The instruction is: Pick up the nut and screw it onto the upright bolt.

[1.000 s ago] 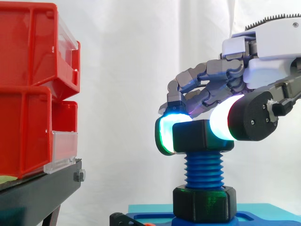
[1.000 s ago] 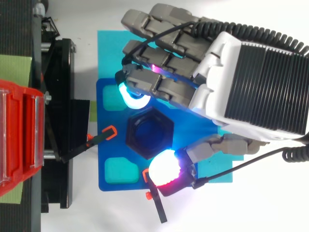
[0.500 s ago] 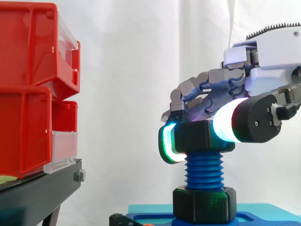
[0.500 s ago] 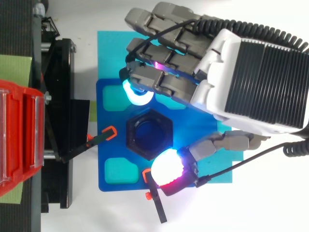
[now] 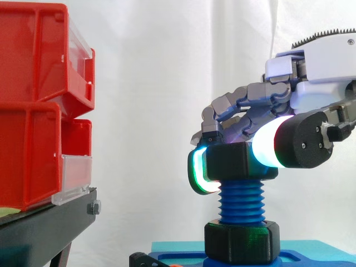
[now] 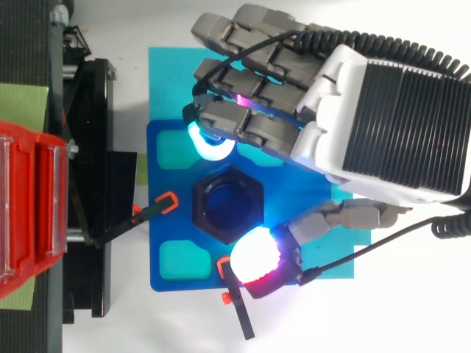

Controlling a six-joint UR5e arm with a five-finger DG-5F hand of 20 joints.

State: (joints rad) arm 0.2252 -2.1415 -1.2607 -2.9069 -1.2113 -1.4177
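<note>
The black nut [image 5: 239,161] sits atop the upright blue bolt [image 5: 241,201], lower right of centre in the side view, with bare thread showing beneath it. The hand [image 5: 320,83] reaches in from the right edge and holds the nut, fingers curled round it: a green pad [image 5: 196,171] at its left face, the white thumb pad [image 5: 266,146] at its right. From above, the bolt stands on a blue plate [image 6: 168,215]; red bins [image 5: 33,100] are stacked along the left edge.
</note>
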